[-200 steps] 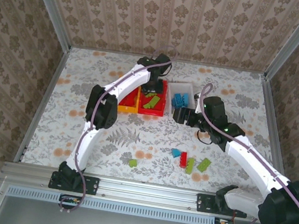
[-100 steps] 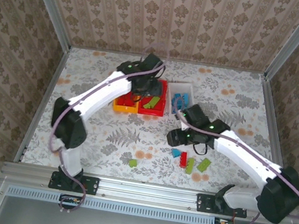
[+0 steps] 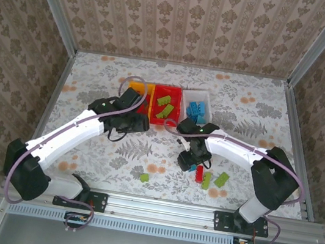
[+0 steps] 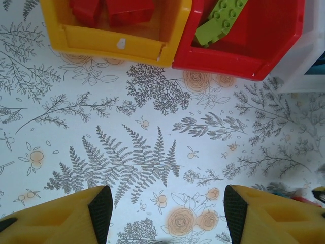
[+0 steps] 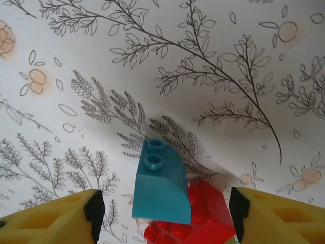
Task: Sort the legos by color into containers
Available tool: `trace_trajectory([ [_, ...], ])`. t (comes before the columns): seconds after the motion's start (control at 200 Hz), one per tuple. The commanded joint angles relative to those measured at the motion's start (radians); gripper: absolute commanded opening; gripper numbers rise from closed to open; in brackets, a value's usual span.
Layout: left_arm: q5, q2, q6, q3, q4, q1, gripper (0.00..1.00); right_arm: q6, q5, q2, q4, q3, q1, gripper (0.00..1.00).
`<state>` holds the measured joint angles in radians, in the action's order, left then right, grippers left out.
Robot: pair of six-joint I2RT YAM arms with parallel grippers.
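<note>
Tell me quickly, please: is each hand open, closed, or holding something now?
Left hand: open, holding nothing, over the table.
Right hand: open, holding nothing; a blue brick lies just under it.

The worktop has a matt printed covering with no shine, paper or cloth I can't tell, while the yellow bin, red bin and white bin are smooth moulded plastic with a soft gloss. The blue brick and red brick are smooth plastic with a slight sheen, and the right gripper has matt yellow plastic fingers faced with dull black pads. The rail at the near edge is bare, brushed-looking metal.
</note>
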<state>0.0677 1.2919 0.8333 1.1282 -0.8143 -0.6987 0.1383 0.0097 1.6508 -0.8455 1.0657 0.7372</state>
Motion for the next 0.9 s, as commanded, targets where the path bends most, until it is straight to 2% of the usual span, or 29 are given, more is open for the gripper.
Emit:
trace_trajectory([
  [0.0,0.008,-0.035,0.043,-0.019,0.018,0.008,0.62,-0.035,0.022,0.049,-0.030,0.026,0.011,0.67],
  [0.455,0.009,-0.027,0.061,-0.021,0.037,0.004,0.62,-0.011,0.011,0.151,-0.019,0.033,0.017,0.45],
  [0.66,-0.001,-0.009,0.055,-0.011,0.049,0.001,0.62,0.000,0.012,0.160,-0.012,0.021,0.020,0.40],
  [0.895,-0.004,0.007,0.055,-0.004,0.066,-0.011,0.62,0.002,0.059,0.130,0.018,0.030,0.018,0.28],
])
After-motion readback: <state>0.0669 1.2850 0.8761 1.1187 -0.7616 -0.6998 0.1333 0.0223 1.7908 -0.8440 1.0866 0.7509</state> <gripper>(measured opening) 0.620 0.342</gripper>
